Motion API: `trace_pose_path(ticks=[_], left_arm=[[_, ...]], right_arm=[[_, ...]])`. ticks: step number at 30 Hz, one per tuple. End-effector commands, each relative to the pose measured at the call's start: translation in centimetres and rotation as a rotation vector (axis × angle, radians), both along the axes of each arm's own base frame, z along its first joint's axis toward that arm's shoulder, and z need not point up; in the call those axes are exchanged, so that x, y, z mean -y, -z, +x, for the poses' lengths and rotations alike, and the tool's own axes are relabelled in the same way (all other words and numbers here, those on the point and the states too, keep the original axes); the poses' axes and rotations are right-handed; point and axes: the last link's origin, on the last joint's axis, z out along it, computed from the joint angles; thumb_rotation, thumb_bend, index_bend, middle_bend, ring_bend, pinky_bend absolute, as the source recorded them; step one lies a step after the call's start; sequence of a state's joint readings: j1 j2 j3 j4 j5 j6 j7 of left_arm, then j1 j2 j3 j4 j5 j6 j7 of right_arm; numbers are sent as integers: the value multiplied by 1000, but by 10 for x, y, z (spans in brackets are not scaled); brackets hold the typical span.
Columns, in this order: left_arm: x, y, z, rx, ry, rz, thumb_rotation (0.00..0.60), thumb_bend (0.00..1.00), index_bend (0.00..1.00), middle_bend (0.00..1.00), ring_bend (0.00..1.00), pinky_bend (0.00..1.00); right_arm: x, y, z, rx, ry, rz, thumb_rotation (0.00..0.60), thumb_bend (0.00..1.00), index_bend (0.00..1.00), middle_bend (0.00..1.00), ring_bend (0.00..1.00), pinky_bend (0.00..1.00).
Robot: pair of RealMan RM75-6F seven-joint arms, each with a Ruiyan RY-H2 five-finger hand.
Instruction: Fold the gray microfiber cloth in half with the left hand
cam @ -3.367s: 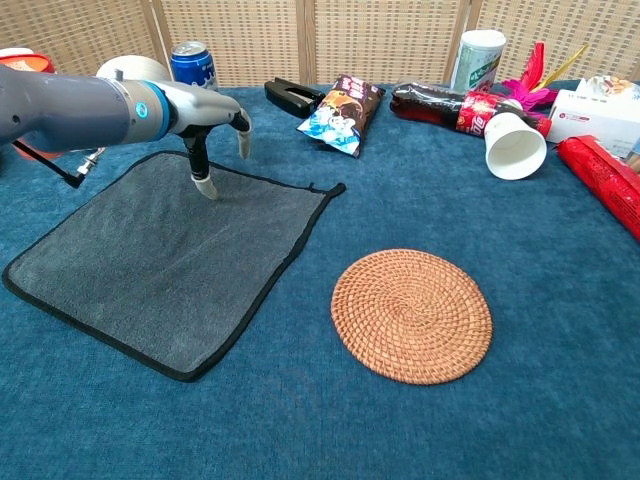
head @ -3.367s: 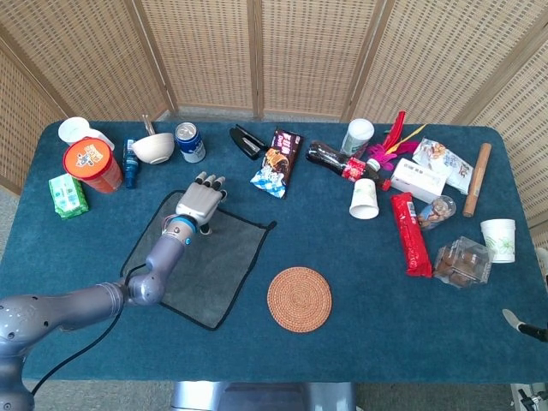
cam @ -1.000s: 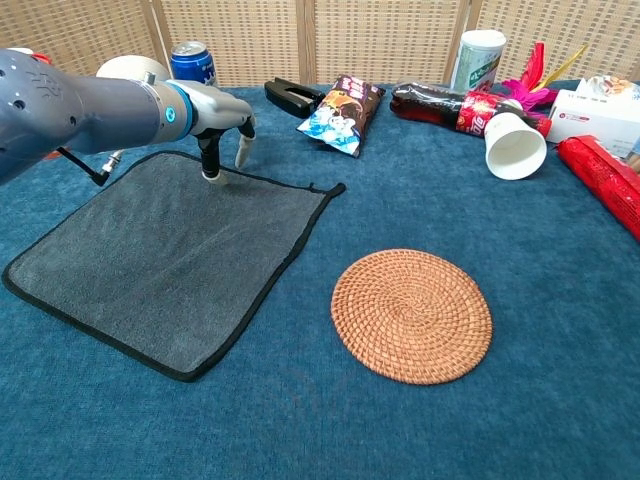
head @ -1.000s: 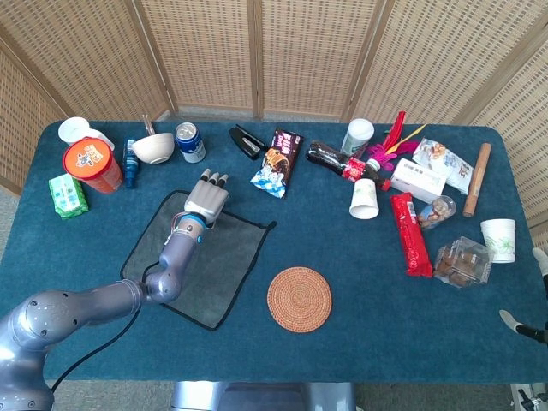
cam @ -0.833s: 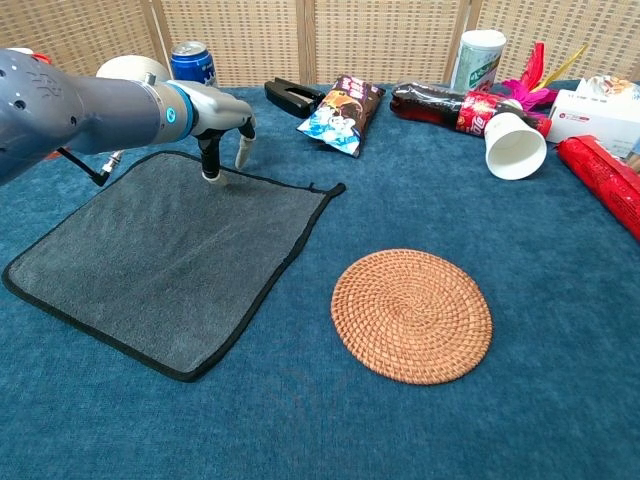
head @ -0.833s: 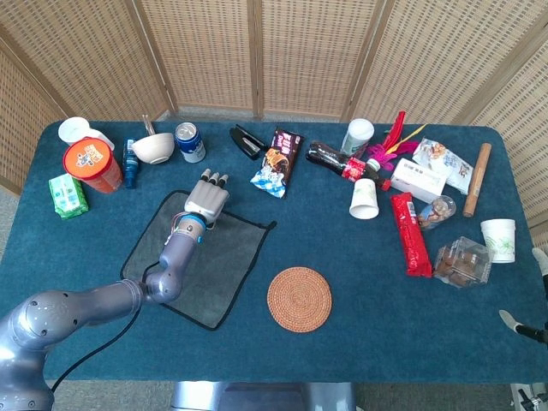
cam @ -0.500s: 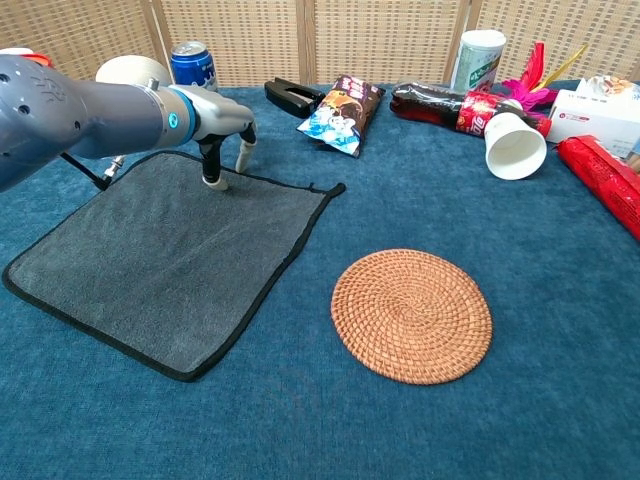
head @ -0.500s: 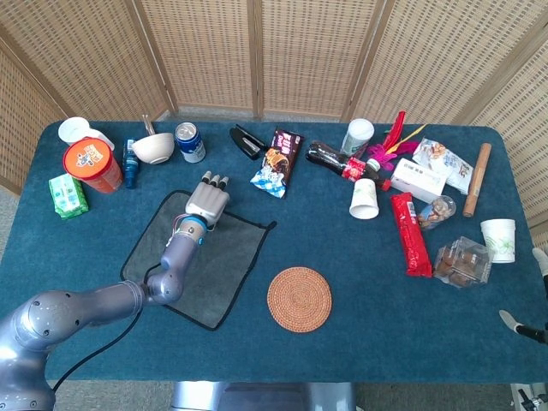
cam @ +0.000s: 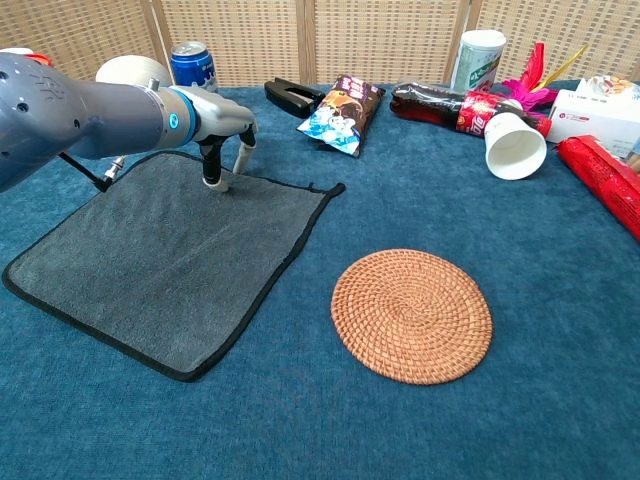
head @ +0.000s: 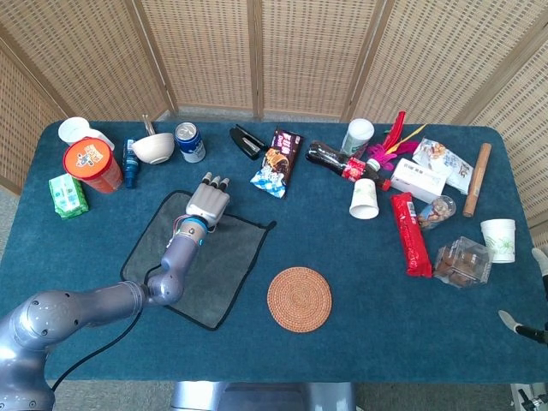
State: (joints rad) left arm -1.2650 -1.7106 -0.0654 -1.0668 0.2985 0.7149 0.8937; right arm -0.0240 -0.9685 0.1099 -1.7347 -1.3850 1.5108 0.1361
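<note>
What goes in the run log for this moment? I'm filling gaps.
phase: reaching | left hand: fingertips at far edge of gray cloth | cloth: flat, unfolded | right hand: barely visible

A round woven mat lies on the blue table. Along the far edge stand an orange tub, a white bowl, a soda can and a snack bag. A dark bottle lies on its side beside a tipped paper cup. A long red packet lies near what may be a box of cookies.
</note>
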Motion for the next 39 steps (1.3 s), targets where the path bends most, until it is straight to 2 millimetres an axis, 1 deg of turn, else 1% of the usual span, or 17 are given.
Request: trace_pose_path(ticks=[1,8,15,25,39], left_arm=[[0,0,0,0,-1,2,600,369,465,0,0,0],[-3,-4,1,5,0,12,600,370,460,0,0,0],[-4,-3,2,-1,4,19,600,375,476,0,0,0],[-6,-1,2,-14,13,26,600,373,438,0,0,0],[-4,3,3,-15,14,19,600,372,465,0,0,0]], right_arm=[[0,0,0,2,-1,0,600,0,0,0,0,0],[0,1,0,4,0,7,600,0,0,0,0,0],[1,2,0,5,1,12,600,0,0,0,0,0],[1,2,0,9,3,15,600,0,0,0,0,0],[1,3,1,21,-5,21,600,0,0,0,0,0]])
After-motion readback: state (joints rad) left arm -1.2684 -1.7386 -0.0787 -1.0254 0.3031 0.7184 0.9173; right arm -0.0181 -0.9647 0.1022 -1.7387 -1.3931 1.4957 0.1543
